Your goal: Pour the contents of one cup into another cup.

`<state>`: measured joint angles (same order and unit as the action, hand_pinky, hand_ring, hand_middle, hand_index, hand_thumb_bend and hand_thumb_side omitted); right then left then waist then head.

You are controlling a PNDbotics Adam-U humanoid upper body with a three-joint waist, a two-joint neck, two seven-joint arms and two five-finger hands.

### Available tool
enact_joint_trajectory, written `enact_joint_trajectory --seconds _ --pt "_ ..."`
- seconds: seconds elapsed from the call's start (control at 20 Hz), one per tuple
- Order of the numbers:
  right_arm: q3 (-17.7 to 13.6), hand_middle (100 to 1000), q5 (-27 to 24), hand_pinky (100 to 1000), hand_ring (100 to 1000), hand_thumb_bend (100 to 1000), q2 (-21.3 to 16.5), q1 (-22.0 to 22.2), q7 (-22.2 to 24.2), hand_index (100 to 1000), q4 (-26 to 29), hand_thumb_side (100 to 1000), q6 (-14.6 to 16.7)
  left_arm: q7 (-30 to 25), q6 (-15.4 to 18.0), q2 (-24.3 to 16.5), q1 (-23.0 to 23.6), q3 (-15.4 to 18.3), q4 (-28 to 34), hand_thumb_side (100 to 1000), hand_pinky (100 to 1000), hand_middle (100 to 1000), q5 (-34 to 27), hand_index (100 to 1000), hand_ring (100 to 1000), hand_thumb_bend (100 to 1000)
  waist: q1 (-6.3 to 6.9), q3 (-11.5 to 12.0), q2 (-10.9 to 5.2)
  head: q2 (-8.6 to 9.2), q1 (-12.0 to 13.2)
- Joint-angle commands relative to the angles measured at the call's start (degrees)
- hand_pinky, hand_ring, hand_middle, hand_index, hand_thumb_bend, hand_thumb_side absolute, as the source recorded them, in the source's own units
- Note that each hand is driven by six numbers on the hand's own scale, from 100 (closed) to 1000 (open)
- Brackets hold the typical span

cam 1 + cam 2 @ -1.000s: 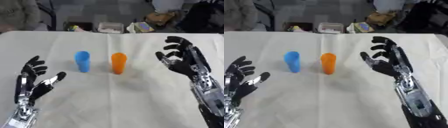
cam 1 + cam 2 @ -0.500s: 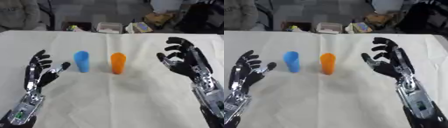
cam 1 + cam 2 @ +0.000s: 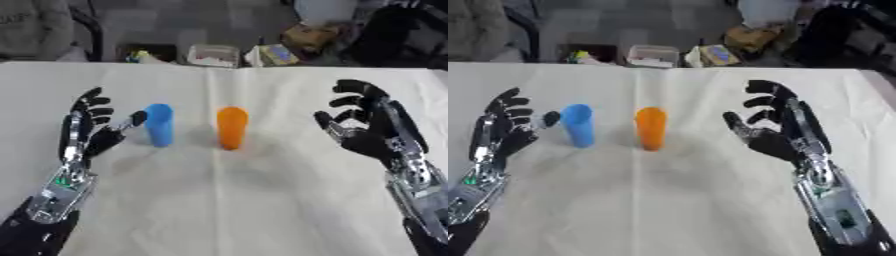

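A blue cup point(image 3: 159, 124) and an orange cup point(image 3: 232, 128) stand upright side by side on the cream table, blue on the left. My left hand point(image 3: 86, 134) is open just left of the blue cup, its thumb tip almost touching the cup's upper side. To the right of the orange cup, and well apart from it, my right hand point(image 3: 371, 132) is raised with its fingers spread open and its palm facing the cups. What is inside the cups is hidden.
The cream cloth-covered table point(image 3: 227, 210) fills the view. Beyond its far edge sit a white container point(image 3: 213, 54), a cardboard box point(image 3: 308, 36) and other clutter on the floor.
My left hand has moved right, up to the blue cup. The right hand has hardly moved. Both cups stand where they were.
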<state>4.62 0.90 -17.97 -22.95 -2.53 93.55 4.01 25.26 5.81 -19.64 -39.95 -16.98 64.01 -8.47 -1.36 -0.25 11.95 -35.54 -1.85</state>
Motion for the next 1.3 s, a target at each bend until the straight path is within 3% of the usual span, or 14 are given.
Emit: enact_joint_trajectory --seconds 0.05,0.65,1.3 --pt "-0.03 728 -0.29 507 681 468 -0.51 -1.03 0.33 809 1.51 178 0.07 -1.58 0.57 -1.67 -1.81 -0.20 -0.85 378 722 679 -0.48 869 677 1000 -0.03 -0.45 -0.50 1.10 0.50" --pt "0.17 728 -0.20 507 680 469 -0.16 -1.72 0.62 808 1.79 176 0.08 -4.71 3.04 -0.35 -5.00 -0.44 -6.07 374 726 671 0.79 867 676 1000 -0.38 -2.96 1.33 1.71 1.21" --pt "0.23 728 -0.21 505 680 463 -0.08 -1.99 0.73 808 1.71 179 0.06 -9.40 2.52 0.85 -5.90 -1.72 -6.31 361 720 641 3.86 850 648 1000 0.28 -3.86 1.44 1.72 1.23"
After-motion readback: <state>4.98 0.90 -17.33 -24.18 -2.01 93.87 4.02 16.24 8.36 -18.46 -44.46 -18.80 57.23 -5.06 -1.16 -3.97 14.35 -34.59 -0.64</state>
